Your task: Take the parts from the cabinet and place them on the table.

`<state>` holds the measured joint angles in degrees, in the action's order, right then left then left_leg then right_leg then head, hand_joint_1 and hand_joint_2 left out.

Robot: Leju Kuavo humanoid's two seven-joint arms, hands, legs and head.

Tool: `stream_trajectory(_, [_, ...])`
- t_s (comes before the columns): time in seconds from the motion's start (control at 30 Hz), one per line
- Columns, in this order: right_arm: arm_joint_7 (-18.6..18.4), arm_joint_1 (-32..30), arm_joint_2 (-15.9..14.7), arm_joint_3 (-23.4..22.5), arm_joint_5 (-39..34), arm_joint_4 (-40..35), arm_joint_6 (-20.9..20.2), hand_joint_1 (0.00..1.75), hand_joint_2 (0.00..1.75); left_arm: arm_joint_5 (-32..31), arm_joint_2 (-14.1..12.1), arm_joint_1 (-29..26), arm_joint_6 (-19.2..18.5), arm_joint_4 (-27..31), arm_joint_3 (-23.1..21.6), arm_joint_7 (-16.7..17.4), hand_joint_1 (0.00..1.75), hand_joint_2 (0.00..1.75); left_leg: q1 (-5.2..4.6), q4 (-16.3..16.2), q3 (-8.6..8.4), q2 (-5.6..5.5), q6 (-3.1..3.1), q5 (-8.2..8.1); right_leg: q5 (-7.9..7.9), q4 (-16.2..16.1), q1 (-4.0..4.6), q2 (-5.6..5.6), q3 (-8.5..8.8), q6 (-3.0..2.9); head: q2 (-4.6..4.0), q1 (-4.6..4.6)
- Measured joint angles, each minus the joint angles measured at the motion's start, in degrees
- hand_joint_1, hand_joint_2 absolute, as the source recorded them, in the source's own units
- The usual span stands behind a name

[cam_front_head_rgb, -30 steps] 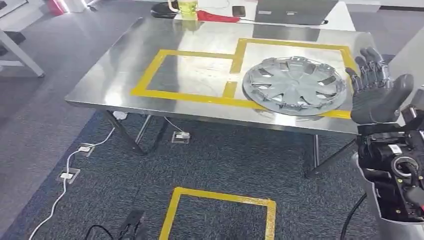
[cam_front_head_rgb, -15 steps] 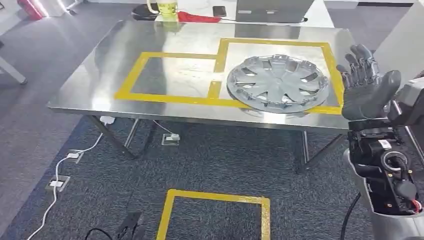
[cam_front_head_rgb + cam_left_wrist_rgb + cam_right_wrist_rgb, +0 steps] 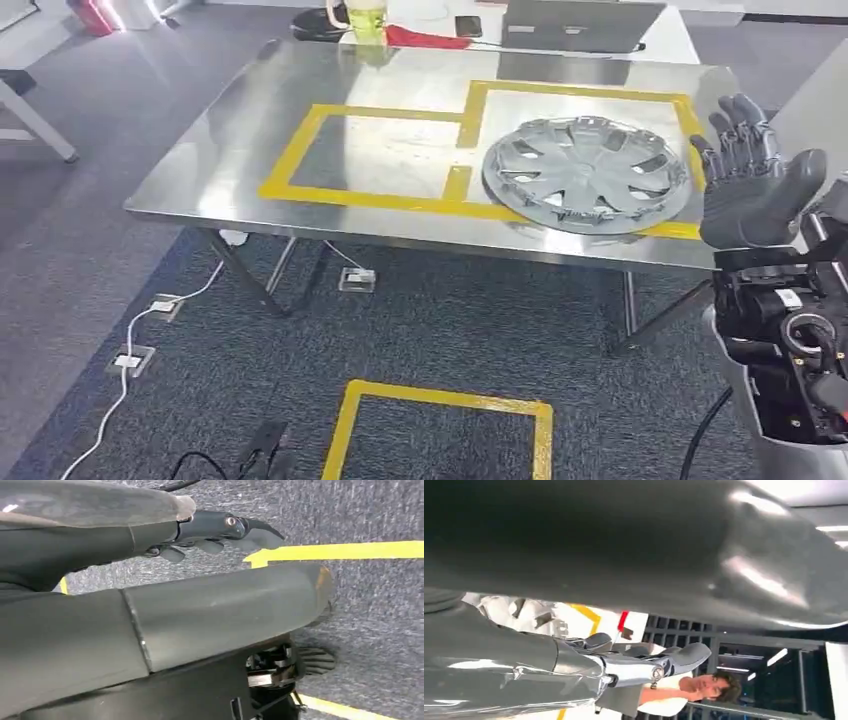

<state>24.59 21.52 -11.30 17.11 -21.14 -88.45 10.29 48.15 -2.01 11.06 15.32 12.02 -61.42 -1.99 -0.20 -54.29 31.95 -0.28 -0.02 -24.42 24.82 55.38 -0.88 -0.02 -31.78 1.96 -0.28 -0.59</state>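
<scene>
Camera framing has shifted between frames; the hubcap (image 3: 589,173) lies unchanged in the right taped square (image 3: 580,92) on the bench (image 3: 240,120). It rests flat there, apparently as a delivered part. Right robot hand (image 3: 752,185) is raised beside the bench edge, fingers spread, holding nothing. Left robot hand (image 3: 220,530) hangs over carpet, fingers loosely extended, empty.
</scene>
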Motion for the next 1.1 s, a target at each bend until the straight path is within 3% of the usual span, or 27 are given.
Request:
stream_trajectory(0.07, [0.02, -0.12, 0.0, -0.07, 0.0, 0.0, 0.09, 0.0, 0.0, -0.02, 0.02, -0.07, -0.02, 0.0, -0.02, 0.0, 0.0, 0.0, 0.07, 0.38, -0.15, 0.17, -0.53, 0.17, -0.06, -0.05, 0.22, 0.34, -0.19, -0.46, 0.0, -0.07])
stream_trajectory(0.1, [0.04, -0.08, 0.0, -0.07, 0.0, 0.0, 0.13, 0.0, 0.0, -0.04, -0.04, 0.01, -0.02, 0.0, -0.02, 0.0, 0.0, 0.0, -0.12, 0.19, -0.13, 0.24, -0.84, 0.0, -0.37, -0.56, -0.39, 0.39, 0.01, -0.91, 0.0, -0.03])
stream_trajectory(0.13, [0.06, -0.06, 0.0, -0.04, 0.0, 0.0, 0.13, 0.0, 0.0, -0.09, -0.07, 0.04, -0.02, 0.0, -0.02, 0.0, 0.0, 0.0, 0.15, -0.83, 0.16, 0.18, -1.23, -0.81, -0.53, -0.76, -0.47, 0.45, 0.19, -1.16, 0.0, -0.03])
stream_trajectory(0.17, [0.09, -0.05, 0.0, -0.04, -0.04, 0.0, 0.13, 0.0, 0.0, -0.15, -0.04, 0.09, -0.04, 0.0, 0.0, 0.0, 0.0, 0.0, 0.21, -3.59, 1.47, 0.17, -1.59, -2.65, -0.6, -0.82, -0.53, 0.44, 0.18, -1.41, 0.0, -0.4])
stream_trajectory(0.23, [0.09, -0.19, 0.0, -0.04, -0.04, 0.0, 0.15, 0.0, 0.0, -0.46, -0.04, 0.02, -0.18, 0.0, -0.02, 0.0, 0.0, 0.0, 0.43, -14.03, 6.41, 0.18, -2.14, -7.58, -0.58, -0.8, -0.51, 0.52, 0.09, -1.57, 0.0, -0.94])
stream_trajectory(0.27, [0.09, -0.29, 0.0, -0.02, -0.04, 0.0, 0.17, 0.0, 0.0, -0.68, -0.04, -0.07, -0.17, 0.0, -0.02, 0.02, 0.0, 0.0, 0.55, -18.36, 8.56, 0.18, -2.35, -8.86, -0.57, -0.79, -0.51, 0.65, 0.08, -1.57, 0.0, -1.03])
stream_trajectory(0.3, [0.09, -0.38, 0.0, -0.02, -0.04, 0.0, 0.26, 0.0, 0.0, -0.94, -0.04, -0.09, -0.15, 0.0, -0.02, 0.07, 0.0, 0.0, 0.66, -19.86, 9.49, 0.18, -2.4, -8.69, -0.57, -0.78, -0.55, 0.82, 0.09, -1.57, 0.0, -1.14])
stream_trajectory(0.33, [0.09, -0.42, 0.0, -0.02, -0.04, 0.0, 0.33, 0.0, 0.0, -1.57, -0.04, -0.08, -0.11, 0.0, -0.02, 0.17, 0.0, 0.0, 0.76, -18.27, 8.91, 0.18, -2.42, -7.27, -0.57, -0.76, -0.59, 1.05, 0.12, -1.56, 0.0, -1.18])
stream_trajectory(0.37, [0.09, -0.42, 0.0, -0.02, -0.04, 0.0, 0.39, 0.0, 0.0, -2.19, -0.07, -0.02, -0.07, 0.0, -0.04, 0.24, 0.0, 0.0, 0.87, -14.34, 7.07, 0.17, -2.38, -4.93, -0.54, -0.73, -0.66, 1.34, 0.15, -1.51, 0.0, -1.27])
stream_trajectory(0.4, [0.09, -0.41, 0.0, -0.02, -0.04, 0.0, 0.44, 0.0, 0.0, -2.65, -0.09, 0.05, -0.09, 0.0, -0.04, 0.35, 0.0, 0.0, 1.02, -7.71, 3.9, 0.09, -2.27, -1.77, -0.5, -0.71, -0.71, 1.69, 0.26, -1.43, 0.0, -1.4])
stream_trajectory(0.43, [0.11, -0.41, 0.0, -0.02, -0.04, -0.02, 0.46, 0.0, 0.0, -2.67, -0.15, 0.09, -0.2, 0.0, -0.04, 0.46, 0.0, 0.0, 1.16, -2.67, 1.4, -0.48, -2.18, 0.27, -0.43, -0.69, -0.72, 1.88, 0.3, -1.21, 0.0, -1.51])
stream_trajectory(0.47, [0.15, -0.4, 0.0, -0.04, -0.04, -0.02, 0.48, 0.0, 0.0, -2.73, -0.15, 0.15, -0.28, 0.0, -0.04, 0.48, 0.0, 0.0, 1.08, 0.19, 0.13, -1.53, -2.03, 0.11, -0.33, -0.5, -0.38, 2.15, 0.08, -0.81, 0.0, -1.75])
stream_trajectory(0.53, [0.13, -0.41, 0.0, -0.07, -0.04, -0.02, 0.5, 0.0, 0.0, -2.73, -0.13, 0.15, -0.35, 0.0, -0.04, 0.5, 0.0, 0.0, 0.9, 0.12, 0.31, -0.85, -1.54, 0.18, -0.46, -0.69, -0.28, 2.62, -0.04, -0.22, 0.0, -1.29])
stream_trajectory(0.6, [0.15, -0.48, 0.0, -0.11, -0.04, -0.02, 0.5, 0.0, 0.0, -2.71, -0.13, 0.28, -0.35, 0.0, -0.04, 0.5, 0.0, 0.0, 0.79, 0.3, 0.2, -0.51, -0.65, 0.36, -0.6, -1.11, -0.55, 2.97, 0.09, 0.71, 0.0, -1.21])
stream_trajectory(0.63, [0.15, -0.61, -0.02, -0.22, -0.04, -0.02, 0.5, 0.0, 0.0, -2.71, -0.09, 0.37, -0.35, 0.0, -0.04, 0.5, 0.0, 0.0, 1.1, 0.79, -0.05, -0.1, -0.13, 0.63, 0.47, 0.95, -0.74, 1.84, -0.56, 0.95, 0.0, -1.18])
stream_trajectory(0.67, [0.13, -0.49, -0.04, -0.28, -0.06, -0.05, 0.5, 0.0, 0.0, -2.73, -0.09, 0.38, -0.35, 0.0, -0.04, 0.5, 0.0, 0.0, 1.02, 0.86, -0.2, 0.07, 0.3, 0.56, 2.16, 3.87, -0.32, 0.92, -1.42, 0.98, 0.0, -0.73])
stream_trajectory(0.77, [0.18, -0.66, -0.04, -0.37, -0.07, -0.02, 0.5, 0.0, 0.0, -2.73, -0.07, 0.32, -0.35, 0.0, -0.04, 0.5, 0.0, 0.0, 0.74, 0.82, -0.17, 0.71, 0.62, 0.43, 9.15, 17.11, -0.26, 0.62, -7.11, 1.06, 0.0, -0.07])
stream_trajectory(0.8, [0.17, -0.81, -0.04, -0.39, -0.05, -0.02, 0.5, 0.0, 0.0, -2.73, -0.04, 0.27, -0.35, 0.0, -0.04, 0.5, 0.0, 0.0, 0.67, 0.8, -0.19, 0.89, 0.64, 0.41, 9.63, 19.29, -0.24, 0.6, -8.14, 1.04, 0.0, -0.02])
stream_trajectory(0.83, [0.17, -0.87, -0.04, -0.39, -0.04, -0.02, 0.5, 0.0, 0.0, -2.71, -0.02, 0.26, -0.35, 0.0, -0.04, 0.5, 0.0, 0.0, 0.63, 0.79, -0.28, 1.09, 0.68, 0.36, 8.51, 18.28, -0.24, 0.57, -7.75, 0.98, 0.0, 0.0])
stream_trajectory(0.87, [0.17, -0.86, -0.04, -0.39, -0.07, -0.02, 0.5, 0.0, 0.0, -2.73, 0.0, 0.28, -0.35, 0.0, -0.04, 0.5, 0.0, 0.0, 0.63, 0.74, -0.4, 1.29, 0.65, 0.29, 6.27, 14.87, -0.24, 0.46, -6.18, 0.87, 0.0, 0.02])
stream_trajectory(0.93, [0.17, -0.81, -0.04, -0.44, -0.07, -0.02, 0.5, 0.0, 0.0, -2.73, 0.07, 0.32, -0.35, 0.0, -0.04, 0.5, 0.0, 0.0, 0.63, 0.62, -0.84, 1.64, 0.4, 0.0, 0.6, 3.54, -0.23, -0.62, -0.65, 0.55, 0.0, 0.15])
stream_trajectory(0.97, [0.2, -0.8, -0.04, -0.44, -0.07, -0.02, 0.5, 0.0, 0.0, -2.73, 0.04, 0.33, -0.35, 0.02, -0.04, 0.5, 0.0, 0.0, 0.33, 0.48, -0.81, 1.73, 0.11, -0.18, 0.47, 0.06, 0.09, -2.35, 0.86, 0.43, 0.0, 0.22])
stream_trajectory(1.0, [0.17, -0.78, -0.04, -0.42, -0.06, -0.05, 0.5, 0.0, 0.0, -2.73, 0.02, 0.35, -0.35, 0.0, -0.04, 0.5, 0.0, 0.0, 0.07, 0.16, -0.53, 1.8, -0.12, -0.17, 0.31, -0.43, 0.34, -1.87, 0.74, -0.12, 0.0, 0.22])
stream_trajectory(1.1, [0.17, -0.81, -0.04, -0.48, -0.07, -0.05, 0.57, 0.0, 0.0, -2.71, 0.02, 0.29, -0.35, 0.0, -0.04, 0.52, 0.0, 0.0, 0.07, 0.57, -0.66, 2.8, -0.78, 0.04, 0.09, -0.38, 0.42, -0.87, 0.32, -0.83, 0.0, 0.04])
